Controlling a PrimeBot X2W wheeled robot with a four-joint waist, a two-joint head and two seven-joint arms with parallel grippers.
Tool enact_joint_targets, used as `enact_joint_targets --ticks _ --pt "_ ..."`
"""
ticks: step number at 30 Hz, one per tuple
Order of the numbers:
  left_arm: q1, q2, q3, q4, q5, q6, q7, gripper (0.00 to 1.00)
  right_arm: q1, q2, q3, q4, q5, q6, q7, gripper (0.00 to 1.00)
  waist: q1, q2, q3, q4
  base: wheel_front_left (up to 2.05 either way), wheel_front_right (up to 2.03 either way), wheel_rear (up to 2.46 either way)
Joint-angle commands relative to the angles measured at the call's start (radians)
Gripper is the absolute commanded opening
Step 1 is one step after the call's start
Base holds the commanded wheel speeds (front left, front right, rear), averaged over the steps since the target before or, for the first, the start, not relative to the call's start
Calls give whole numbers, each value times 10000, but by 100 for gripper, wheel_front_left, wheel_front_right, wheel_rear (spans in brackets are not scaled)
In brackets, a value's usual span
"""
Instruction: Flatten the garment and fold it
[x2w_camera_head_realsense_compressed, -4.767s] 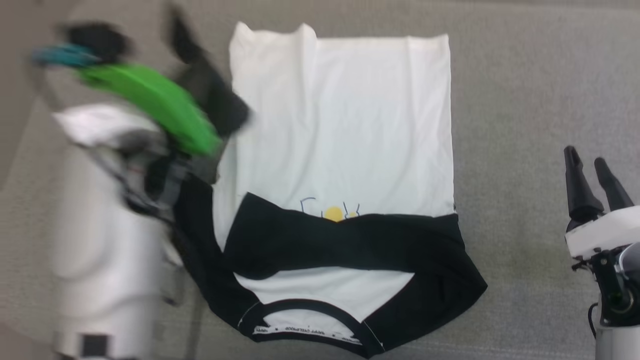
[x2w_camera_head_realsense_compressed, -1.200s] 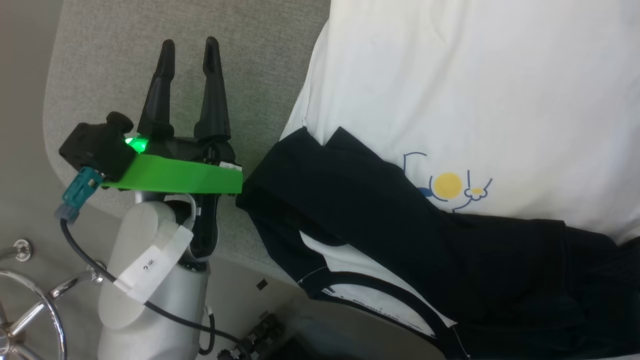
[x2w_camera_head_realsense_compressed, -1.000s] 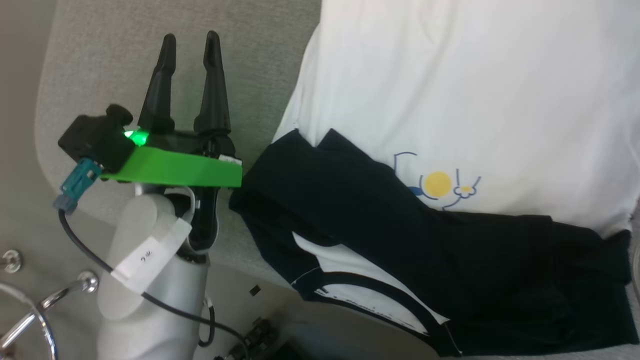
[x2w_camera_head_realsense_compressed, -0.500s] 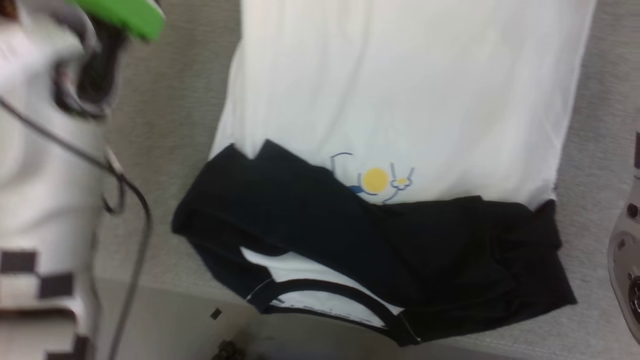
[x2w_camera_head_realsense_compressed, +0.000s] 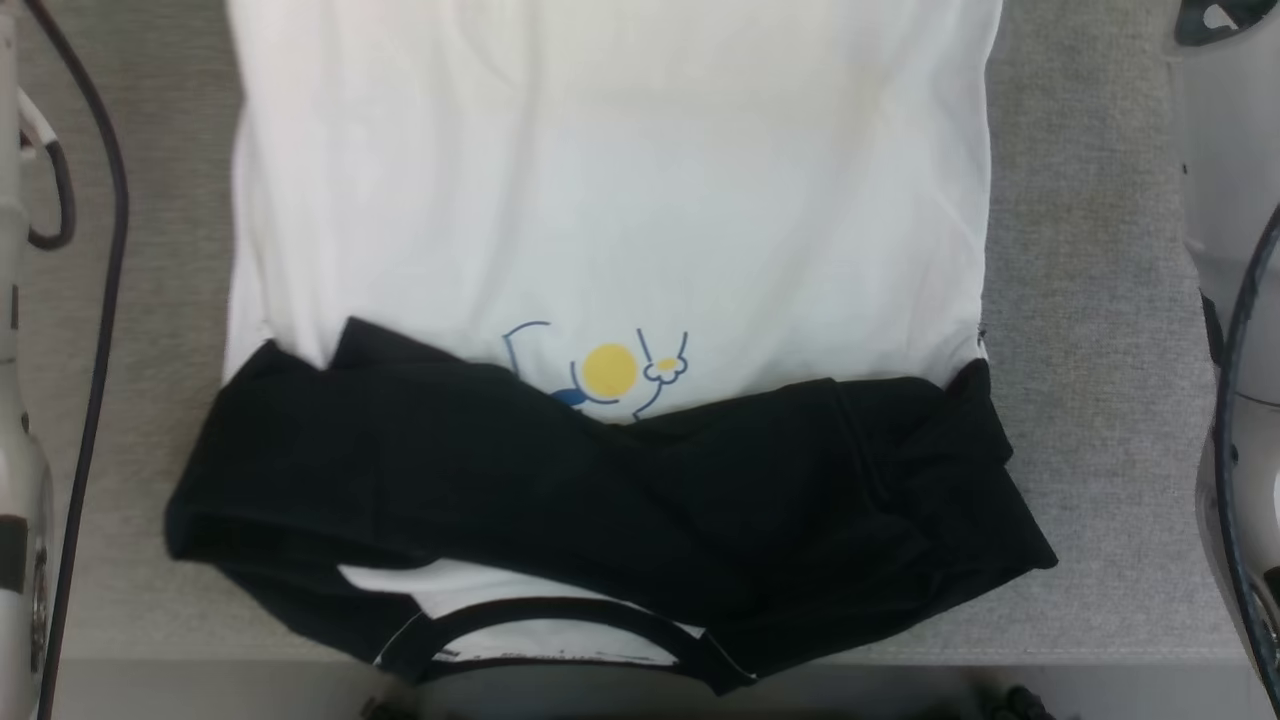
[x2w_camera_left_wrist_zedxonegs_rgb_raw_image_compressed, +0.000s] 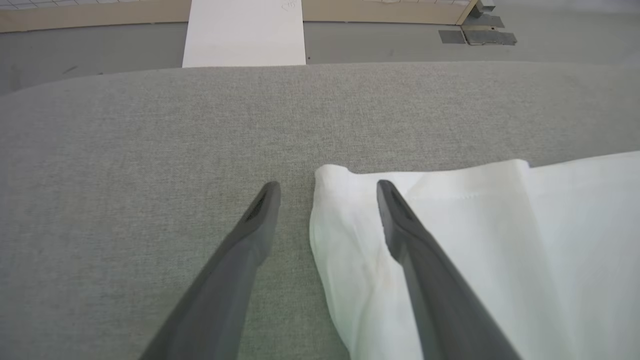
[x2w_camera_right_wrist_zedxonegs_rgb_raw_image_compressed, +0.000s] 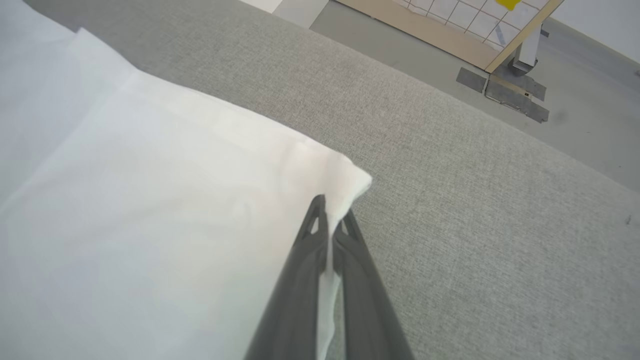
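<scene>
I see the shirt (x2w_camera_head_realsense_compressed: 610, 200) on the grey table (x2w_camera_head_realsense_compressed: 1090, 300), black sleeves folded over its chest, collar nearest me | my left gripper (x2w_camera_left_wrist_zedxonegs_rgb_raw_image_compressed: 328, 184) is spread wide over one hem corner | my right gripper (x2w_camera_right_wrist_zedxonegs_rgb_raw_image_compressed: 331, 210) is pinched on the other hem corner

The left forearm (x2w_camera_head_realsense_compressed: 18, 470) is a pale, silvery-white rounded shell with a dark rectangular marking (x2w_camera_head_realsense_compressed: 10, 552) low on it. A thin black cable (x2w_camera_head_realsense_compressed: 108, 230) runs alongside, with a smaller loop next to it. The right forearm (x2w_camera_head_realsense_compressed: 1222, 150) has the same pale grey-white casing, crossed by a dark curved line (x2w_camera_head_realsense_compressed: 1228, 330) (cable or seam, hard to tell). The left gripper (x2w_camera_left_wrist_zedxonegs_rgb_raw_image_compressed: 327, 186) has two long, tapering, matt dark-grey fingers (x2w_camera_left_wrist_zedxonegs_rgb_raw_image_compressed: 225, 285). The right gripper (x2w_camera_right_wrist_zedxonegs_rgb_raw_image_compressed: 331, 212) has similar fingers (x2w_camera_right_wrist_zedxonegs_rgb_raw_image_compressed: 292, 305), each with a small triangular cut-out near its tip.
</scene>
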Motion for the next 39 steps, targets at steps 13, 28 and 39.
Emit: enact_joint_targets --ticks 13,28,39 --pt "-69 88 -480 716 -33 1158 3179 0 162 -438 579 -615 538 -17 -6 0 -1 0 781 -308 0 0 0" --pt "340 -219 988 -583 -1227 170 -415 0 512 -765 -154 -94 344 -17 -1036 0 -1 0 -629 221 0 0 0" --pt "3062 -125 841 -1427 -2404 -521 -1312 0 2687 -921 -1114 163 1007 -17 -2158 0 -1 0 -3403 687 0 0 0"
